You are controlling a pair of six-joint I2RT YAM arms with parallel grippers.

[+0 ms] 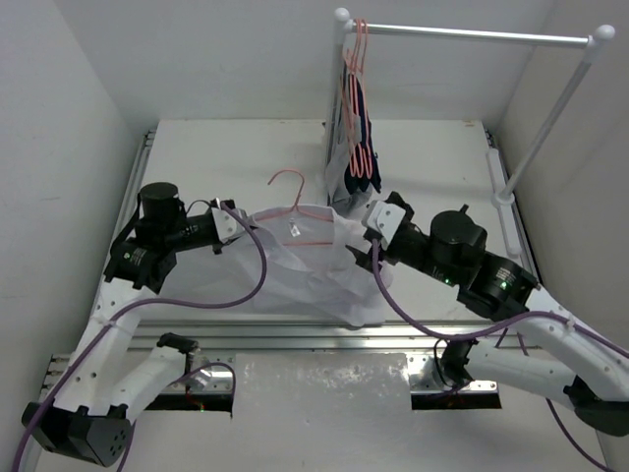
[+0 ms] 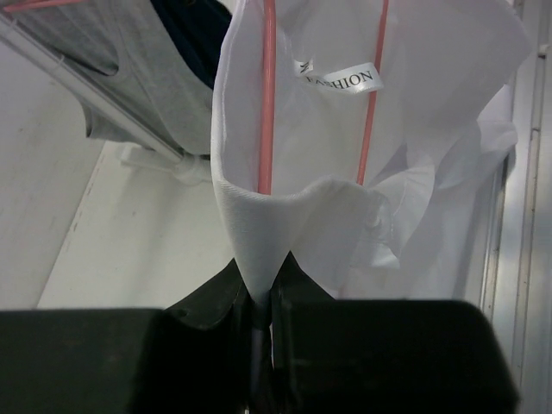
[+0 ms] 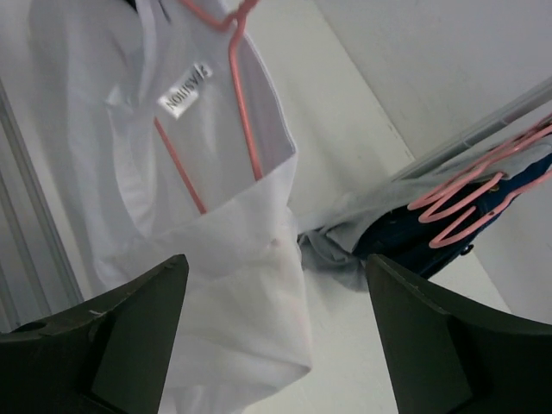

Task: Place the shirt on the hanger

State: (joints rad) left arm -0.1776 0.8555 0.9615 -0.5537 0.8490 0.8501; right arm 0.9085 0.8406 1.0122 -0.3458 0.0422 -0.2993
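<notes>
The white shirt [image 1: 305, 265] is held up over the table between the arms, with the salmon-pink hanger [image 1: 292, 202] partly inside its collar and the hook pointing away. My left gripper [image 1: 232, 222] is shut on the shirt's left collar edge [image 2: 259, 233]; the hanger's wires [image 2: 267, 103] run inside the fabric ahead of it. My right gripper [image 1: 370, 241] is open at the shirt's right side, with a fold of shirt [image 3: 250, 285] lying between its spread fingers [image 3: 138, 328] without being held. The hanger also shows in the right wrist view [image 3: 244, 112].
A white clothes rail [image 1: 472, 35] stands at the back right, holding a bunch of pink hangers with navy and grey garments [image 1: 356, 138]. Those garments hang down to the table just behind my right gripper [image 3: 448, 216]. Metal rails run along the table's sides and front.
</notes>
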